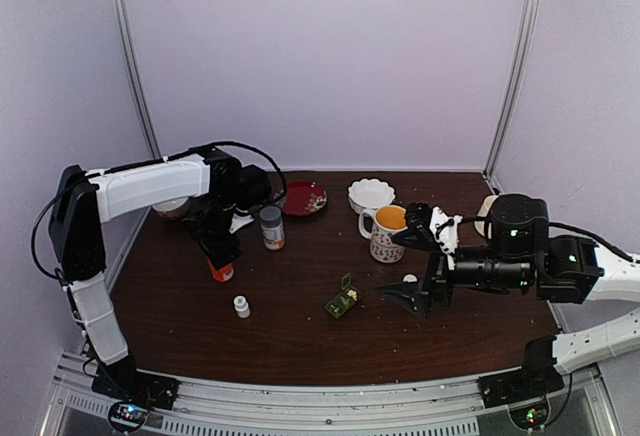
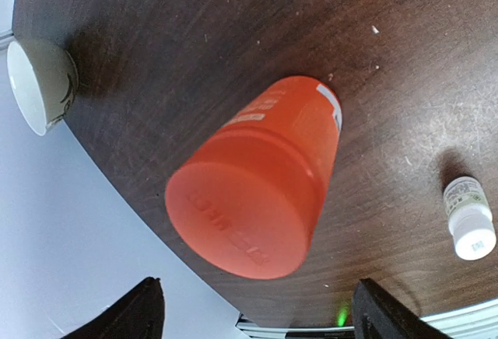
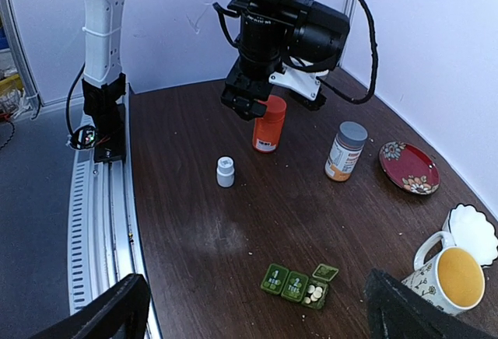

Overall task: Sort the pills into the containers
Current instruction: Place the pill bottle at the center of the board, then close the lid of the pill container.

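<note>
Your left gripper point(image 2: 261, 312) hangs wide open over the orange bottle point(image 2: 253, 187), seemingly to grasp it. Your right gripper point(image 1: 403, 301), likewise spread and empty, sits near the pill box point(image 3: 286, 282), pills point(image 3: 314, 293) in its open compartment.

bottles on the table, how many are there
3. The orange bottle is on the left side, the grey-capped bottle beside the red plate, the small white bottle nearer the front edge. Another may be partly hidden by the right gripper.

Pills point(image 3: 314, 293) too small to count, perhaps three, pale marks on pill box point(image 3: 285, 282) lids illegible
</note>
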Controlling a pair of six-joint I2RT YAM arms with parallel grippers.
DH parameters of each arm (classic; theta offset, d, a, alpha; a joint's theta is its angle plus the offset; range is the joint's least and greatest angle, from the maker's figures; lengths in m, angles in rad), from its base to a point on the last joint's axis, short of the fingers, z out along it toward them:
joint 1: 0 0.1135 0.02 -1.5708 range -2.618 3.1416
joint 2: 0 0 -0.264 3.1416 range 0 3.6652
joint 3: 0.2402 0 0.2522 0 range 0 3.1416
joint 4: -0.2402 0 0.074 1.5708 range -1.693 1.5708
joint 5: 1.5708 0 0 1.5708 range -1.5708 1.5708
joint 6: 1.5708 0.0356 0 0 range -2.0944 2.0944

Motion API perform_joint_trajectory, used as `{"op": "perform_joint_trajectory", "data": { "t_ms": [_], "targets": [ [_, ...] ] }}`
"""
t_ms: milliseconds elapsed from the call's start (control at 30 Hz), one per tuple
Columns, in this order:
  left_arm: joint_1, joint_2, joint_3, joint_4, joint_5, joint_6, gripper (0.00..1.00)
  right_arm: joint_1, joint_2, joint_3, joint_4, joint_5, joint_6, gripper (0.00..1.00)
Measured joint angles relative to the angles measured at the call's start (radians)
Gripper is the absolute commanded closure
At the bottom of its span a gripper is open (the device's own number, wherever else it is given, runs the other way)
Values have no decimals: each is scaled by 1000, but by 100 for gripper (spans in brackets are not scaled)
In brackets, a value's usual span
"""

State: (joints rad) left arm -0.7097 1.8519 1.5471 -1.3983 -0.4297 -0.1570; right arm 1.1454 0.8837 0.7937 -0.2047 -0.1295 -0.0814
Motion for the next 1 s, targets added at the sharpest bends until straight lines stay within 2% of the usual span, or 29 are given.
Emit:
{"op": "perform_joint_trajectory", "data": {
  "t_ms": [167, 433, 500, 567, 700, 867, 1000],
  "targets": [
    [0, -27, 10, 11, 0, -3, 14, 0, 51, 0, -5, 27, 13, 0],
    [-46, -182, 31, 71, 31, -51, 31, -3, 143, 2, -11, 99, 120, 0],
    [-97, -230, 29, 111, 54, -73, 36, -11, 183, 25, -41, 138, 175, 5],
    [-150, -285, 9, 181, 87, -103, 39, -26, 238, 66, -66, 170, 225, 16],
    [-241, -350, -80, 357, 172, -170, 38, -48, 309, 110, -73, 210, 312, 26],
    [-281, -330, -246, 618, 310, -273, 31, -91, 332, 110, -58, 224, 403, 27],
    [-294, -274, -330, 768, 369, -335, 27, -121, 347, 110, -43, 226, 446, 27]
  ]
}}
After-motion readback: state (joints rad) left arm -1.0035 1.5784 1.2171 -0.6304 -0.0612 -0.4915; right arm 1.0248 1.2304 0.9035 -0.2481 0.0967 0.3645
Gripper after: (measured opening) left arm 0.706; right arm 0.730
